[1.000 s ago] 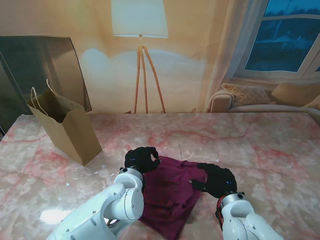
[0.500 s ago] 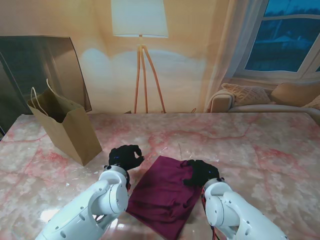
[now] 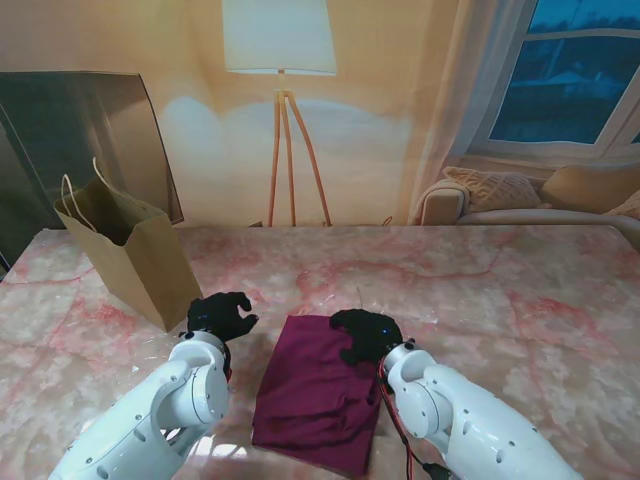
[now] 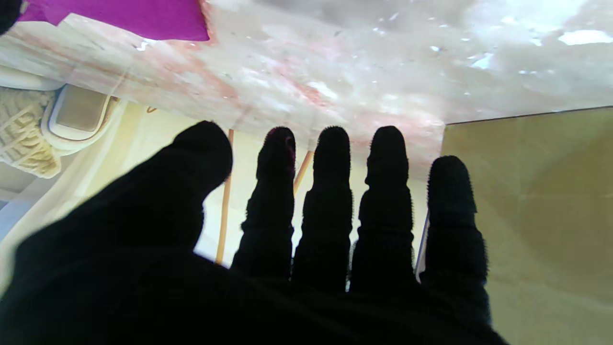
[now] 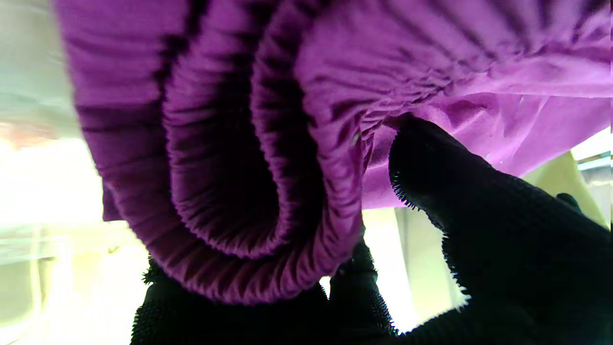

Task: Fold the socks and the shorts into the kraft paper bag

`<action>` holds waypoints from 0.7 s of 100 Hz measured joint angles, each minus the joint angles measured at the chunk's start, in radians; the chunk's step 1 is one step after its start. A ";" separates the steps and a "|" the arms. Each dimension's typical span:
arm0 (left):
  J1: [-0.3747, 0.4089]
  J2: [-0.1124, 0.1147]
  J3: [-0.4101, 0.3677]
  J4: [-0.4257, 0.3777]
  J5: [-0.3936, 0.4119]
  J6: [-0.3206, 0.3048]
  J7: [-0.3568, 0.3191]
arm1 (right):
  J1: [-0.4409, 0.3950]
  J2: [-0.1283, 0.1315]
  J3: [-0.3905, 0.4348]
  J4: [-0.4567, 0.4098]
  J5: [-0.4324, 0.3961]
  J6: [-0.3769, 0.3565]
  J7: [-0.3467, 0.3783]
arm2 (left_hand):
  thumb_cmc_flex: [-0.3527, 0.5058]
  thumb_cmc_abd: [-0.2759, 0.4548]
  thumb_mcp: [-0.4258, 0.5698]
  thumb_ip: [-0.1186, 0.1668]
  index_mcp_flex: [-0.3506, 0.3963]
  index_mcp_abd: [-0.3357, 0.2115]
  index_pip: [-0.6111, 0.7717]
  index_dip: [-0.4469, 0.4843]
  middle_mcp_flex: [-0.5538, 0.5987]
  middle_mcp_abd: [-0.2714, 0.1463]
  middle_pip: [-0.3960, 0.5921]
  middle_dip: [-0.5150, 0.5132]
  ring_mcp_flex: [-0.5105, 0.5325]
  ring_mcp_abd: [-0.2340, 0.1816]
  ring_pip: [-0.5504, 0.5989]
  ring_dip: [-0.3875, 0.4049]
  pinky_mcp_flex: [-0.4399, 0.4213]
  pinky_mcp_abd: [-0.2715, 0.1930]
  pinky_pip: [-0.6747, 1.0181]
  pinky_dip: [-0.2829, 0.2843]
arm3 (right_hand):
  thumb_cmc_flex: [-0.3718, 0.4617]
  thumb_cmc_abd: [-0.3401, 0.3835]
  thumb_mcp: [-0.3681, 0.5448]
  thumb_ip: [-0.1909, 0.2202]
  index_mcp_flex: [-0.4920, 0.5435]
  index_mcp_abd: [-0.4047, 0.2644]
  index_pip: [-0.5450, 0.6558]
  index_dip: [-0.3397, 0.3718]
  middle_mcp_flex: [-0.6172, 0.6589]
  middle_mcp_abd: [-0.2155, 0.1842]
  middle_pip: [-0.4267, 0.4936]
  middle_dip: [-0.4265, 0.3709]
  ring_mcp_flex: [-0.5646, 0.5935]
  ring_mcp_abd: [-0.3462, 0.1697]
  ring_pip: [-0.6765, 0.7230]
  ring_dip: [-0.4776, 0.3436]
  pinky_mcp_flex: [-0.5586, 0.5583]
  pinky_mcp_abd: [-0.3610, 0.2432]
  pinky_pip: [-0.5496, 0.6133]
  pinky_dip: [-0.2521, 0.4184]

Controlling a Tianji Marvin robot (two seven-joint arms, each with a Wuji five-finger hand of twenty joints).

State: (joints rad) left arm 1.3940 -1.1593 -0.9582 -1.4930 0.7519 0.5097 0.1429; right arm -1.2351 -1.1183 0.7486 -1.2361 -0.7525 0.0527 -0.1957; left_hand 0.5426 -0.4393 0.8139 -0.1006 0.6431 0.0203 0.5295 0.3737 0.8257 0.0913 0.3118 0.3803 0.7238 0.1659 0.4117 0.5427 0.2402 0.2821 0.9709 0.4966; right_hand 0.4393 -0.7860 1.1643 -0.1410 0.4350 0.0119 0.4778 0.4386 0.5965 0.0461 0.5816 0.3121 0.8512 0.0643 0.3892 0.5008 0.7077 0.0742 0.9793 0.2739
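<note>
Shorts [image 3: 320, 390] pinched in right hand [image 3: 365, 335] fingers [image 5: 431, 167]

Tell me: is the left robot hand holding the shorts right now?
No, the left robot hand is open with fingers spread, clear of the shorts.

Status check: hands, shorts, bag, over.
Left hand open, off the cloth. Right hand shut on shorts, waistband bunched in its fingers. Bag upright, far left. No socks visible.
</note>
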 measured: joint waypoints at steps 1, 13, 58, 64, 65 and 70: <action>0.000 0.000 -0.001 0.001 -0.001 0.000 0.000 | 0.004 -0.002 -0.004 0.005 0.001 -0.004 -0.002 | 0.000 0.000 0.000 0.000 0.005 0.002 0.000 0.000 0.000 0.000 -0.001 0.000 0.001 0.000 -0.004 0.000 0.000 0.000 0.000 0.000 | 0.000 0.000 0.000 0.000 0.000 0.000 0.000 0.000 0.000 0.000 0.000 0.000 0.000 -0.001 0.000 0.000 0.001 -0.001 0.000 0.000; -0.004 0.002 -0.009 0.020 -0.009 0.000 0.001 | 0.053 -0.022 -0.060 0.068 0.023 -0.063 -0.047 | -0.012 0.000 0.000 0.000 -0.021 0.025 -0.048 -0.020 -0.037 0.000 -0.019 -0.002 -0.022 0.000 -0.021 -0.012 -0.014 0.000 -0.018 0.000 | 0.000 0.000 0.012 0.000 0.000 0.000 0.012 -0.011 0.000 0.000 0.000 0.000 0.000 -0.010 -0.005 -0.005 0.004 -0.011 0.000 0.000; -0.085 0.023 0.032 0.082 -0.071 -0.013 -0.100 | 0.037 -0.029 -0.043 -0.040 -0.111 -0.051 -0.084 | -0.062 0.001 -0.124 0.000 -0.153 0.154 -0.293 -0.133 -0.260 0.054 -0.108 -0.062 -0.220 -0.004 -0.141 -0.081 -0.110 -0.016 -0.151 0.000 | -0.124 0.016 -0.017 0.000 -0.040 -0.017 0.034 -0.089 -0.104 -0.033 -0.095 -0.026 -0.293 -0.011 -0.147 -0.089 -0.363 0.064 -0.184 0.088; -0.114 0.024 0.058 0.098 -0.086 -0.008 -0.113 | 0.025 -0.020 -0.035 -0.080 -0.131 -0.023 -0.070 | -0.062 0.001 -0.138 0.000 -0.165 0.164 -0.328 -0.141 -0.259 0.058 -0.109 -0.073 -0.221 -0.003 -0.141 -0.085 -0.112 -0.016 -0.156 0.000 | -0.147 0.027 -0.028 -0.004 -0.040 -0.022 0.017 -0.089 -0.134 -0.037 -0.114 -0.033 -0.326 -0.011 -0.156 -0.101 -0.371 0.062 -0.187 0.102; -0.118 0.024 0.062 0.101 -0.090 -0.007 -0.114 | 0.024 -0.020 -0.034 -0.086 -0.132 -0.019 -0.065 | -0.062 0.001 -0.139 0.000 -0.165 0.164 -0.320 -0.141 -0.262 0.058 -0.109 -0.073 -0.221 -0.003 -0.141 -0.085 -0.112 -0.016 -0.156 0.000 | -0.148 0.027 -0.028 -0.004 -0.041 -0.022 0.012 -0.089 -0.134 -0.037 -0.114 -0.034 -0.326 -0.011 -0.156 -0.101 -0.372 0.063 -0.187 0.104; -0.141 0.022 0.083 0.118 -0.114 -0.006 -0.113 | 0.023 -0.017 -0.026 -0.101 -0.131 -0.011 -0.032 | -0.062 0.001 -0.139 0.000 -0.177 0.164 -0.331 -0.141 -0.293 0.060 -0.122 -0.076 -0.227 -0.003 -0.141 -0.085 -0.114 -0.016 -0.158 0.000 | -0.148 0.027 -0.028 -0.004 -0.055 -0.021 -0.005 -0.095 -0.156 -0.037 -0.127 -0.036 -0.338 0.005 -0.166 -0.110 -0.381 0.072 -0.193 0.113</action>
State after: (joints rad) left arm 1.2528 -1.1373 -0.8750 -1.3753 0.6381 0.5032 0.0299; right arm -1.2123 -1.1352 0.7228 -1.3370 -0.8834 0.0415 -0.2276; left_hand 0.4809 -0.4383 0.6754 -0.1006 0.4658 0.1843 0.1982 0.2328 0.5328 0.1510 0.1898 0.3043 0.4973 0.1632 0.2705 0.4580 0.1263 0.2658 0.8128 0.4963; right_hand 0.2909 -0.7589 1.1361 -0.1452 0.3798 -0.0096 0.4729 0.3436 0.4403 0.0093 0.4544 0.2763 0.5132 0.0694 0.2233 0.3906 0.3269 0.1465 0.7865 0.3865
